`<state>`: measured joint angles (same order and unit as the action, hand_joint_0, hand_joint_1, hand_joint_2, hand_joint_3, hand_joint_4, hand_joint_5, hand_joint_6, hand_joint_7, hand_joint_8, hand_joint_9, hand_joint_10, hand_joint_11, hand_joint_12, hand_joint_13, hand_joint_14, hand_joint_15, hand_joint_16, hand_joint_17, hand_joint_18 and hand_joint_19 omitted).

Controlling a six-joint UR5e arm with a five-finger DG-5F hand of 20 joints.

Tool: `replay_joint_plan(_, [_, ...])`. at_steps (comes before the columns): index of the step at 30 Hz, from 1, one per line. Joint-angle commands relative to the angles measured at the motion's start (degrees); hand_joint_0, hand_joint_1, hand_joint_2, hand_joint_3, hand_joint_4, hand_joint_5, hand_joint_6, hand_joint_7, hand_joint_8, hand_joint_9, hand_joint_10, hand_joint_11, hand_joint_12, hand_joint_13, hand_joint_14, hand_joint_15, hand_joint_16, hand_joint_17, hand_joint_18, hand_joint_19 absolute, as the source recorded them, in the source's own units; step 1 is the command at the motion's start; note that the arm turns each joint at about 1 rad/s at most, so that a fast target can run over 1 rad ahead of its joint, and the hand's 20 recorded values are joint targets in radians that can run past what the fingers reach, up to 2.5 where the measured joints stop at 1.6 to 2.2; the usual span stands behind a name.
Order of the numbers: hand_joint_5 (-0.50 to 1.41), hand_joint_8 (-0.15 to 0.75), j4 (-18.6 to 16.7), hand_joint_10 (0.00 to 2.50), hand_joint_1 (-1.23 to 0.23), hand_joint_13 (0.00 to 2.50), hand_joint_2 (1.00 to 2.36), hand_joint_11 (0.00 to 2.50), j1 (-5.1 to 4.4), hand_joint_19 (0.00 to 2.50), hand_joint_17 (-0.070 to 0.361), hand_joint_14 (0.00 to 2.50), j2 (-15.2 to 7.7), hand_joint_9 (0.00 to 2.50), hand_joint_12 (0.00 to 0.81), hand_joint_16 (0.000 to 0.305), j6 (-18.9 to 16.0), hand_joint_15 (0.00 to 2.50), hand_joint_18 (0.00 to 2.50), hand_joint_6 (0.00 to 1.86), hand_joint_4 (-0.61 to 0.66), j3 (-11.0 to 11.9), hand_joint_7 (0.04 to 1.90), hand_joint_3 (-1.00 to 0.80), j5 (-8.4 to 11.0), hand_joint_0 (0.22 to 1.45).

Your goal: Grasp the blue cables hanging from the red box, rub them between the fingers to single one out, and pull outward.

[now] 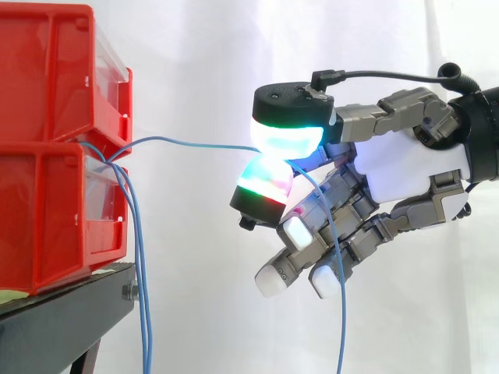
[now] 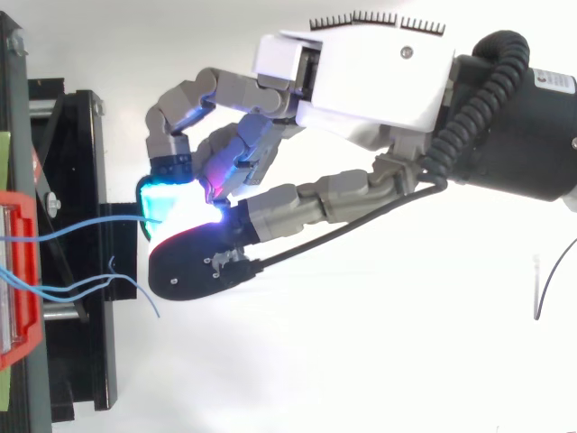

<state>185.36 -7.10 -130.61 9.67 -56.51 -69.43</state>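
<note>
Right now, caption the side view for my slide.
Hand pinches one blue cable stretched from the stacked red bins; other cables hang loose.

A robotics lab test bench: a plain white curtain (image 1: 203, 70) hangs behind the robot hand (image 1: 405, 167), and stacked red plastic bins (image 1: 47, 86) sit on a black stand (image 1: 62, 312) just in front of it.

Left side's blocked by the stacked red bins (image 1: 47, 148) on the black stand (image 1: 62, 312). Between them and the hand (image 1: 405, 167) it's open air, except one blue cable (image 1: 195, 144) strung across the gap into the pinching fingertips (image 1: 281, 140). Two more cables (image 1: 143, 296) dangle just beside the stand's edge. Under the hand it's open too, apart from a cable tail (image 1: 341, 312) hanging down.
</note>
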Motion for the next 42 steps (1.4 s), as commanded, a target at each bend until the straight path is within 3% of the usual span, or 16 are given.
replay_joint_plan(1, [-0.12,0.294,0.0,0.02,-0.8,0.64,1.02,0.72,-0.02,0.54,0.131,0.01,0.0,1.01,0.404,0.058,-0.01,0.39,0.78,0.86,0.01,0.0,1.17,-0.11,0.0,0.6])
replay_joint_plan(42, [-0.13,0.29,0.0,0.01,-0.8,0.64,1.02,0.74,-0.02,0.54,0.131,0.01,0.0,1.01,0.404,0.058,-0.01,0.38,0.78,0.87,0.0,0.0,1.15,-0.11,0.0,0.6])
